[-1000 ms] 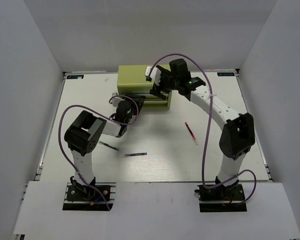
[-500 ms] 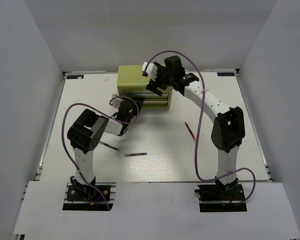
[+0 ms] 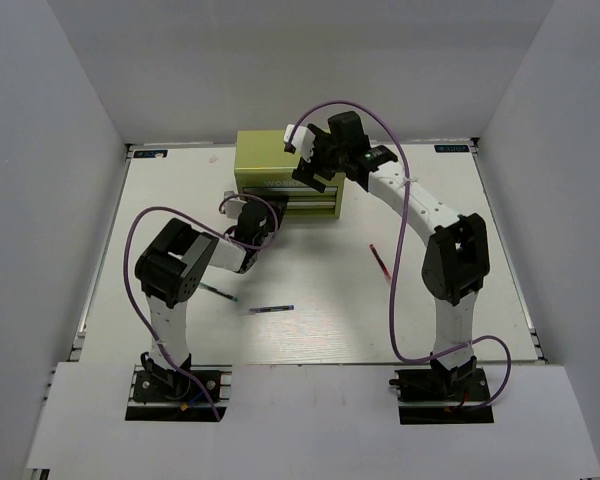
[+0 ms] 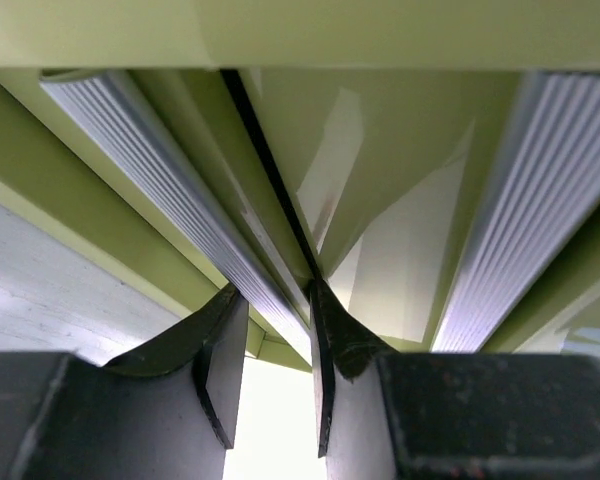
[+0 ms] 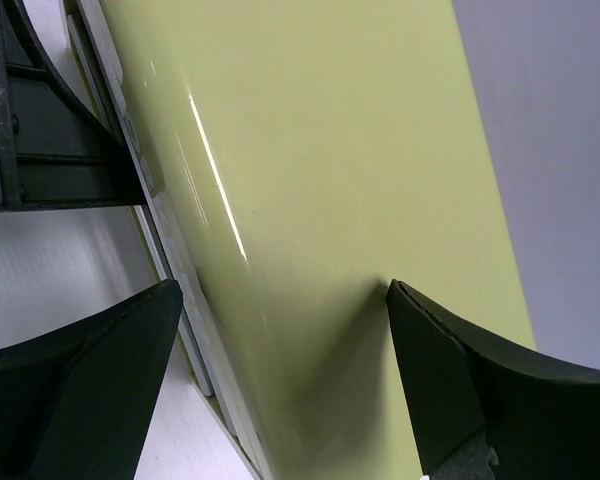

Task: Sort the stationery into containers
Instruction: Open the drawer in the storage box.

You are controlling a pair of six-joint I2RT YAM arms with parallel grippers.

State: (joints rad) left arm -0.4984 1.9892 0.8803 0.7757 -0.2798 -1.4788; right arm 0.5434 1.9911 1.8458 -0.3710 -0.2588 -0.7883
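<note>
The yellow-green chest (image 3: 270, 160) stands at the back of the table, its lower drawer (image 3: 305, 207) slightly out. My left gripper (image 3: 252, 216) (image 4: 272, 300) is at the drawer front, its fingertips (image 4: 325, 330) shut on the ribbed silver drawer handle (image 4: 170, 180). My right gripper (image 3: 313, 160) (image 5: 280, 370) hovers wide open over the chest's top (image 5: 330, 200), one finger (image 5: 80, 380) past its front edge. On the table lie a red pen (image 3: 382, 262), a dark pen (image 3: 271, 308) and a black pen with a green tip (image 3: 218, 291).
White walls close in the table on three sides. The right arm's elbow (image 3: 458, 255) rises just right of the red pen. The left arm's elbow (image 3: 170, 265) hangs just left of the black pen. Purple cables loop over both arms.
The left jaws have narrowed onto the drawer handle. The right arm swung its elbow inward and shifted its gripper a little left over the chest, then held still.
</note>
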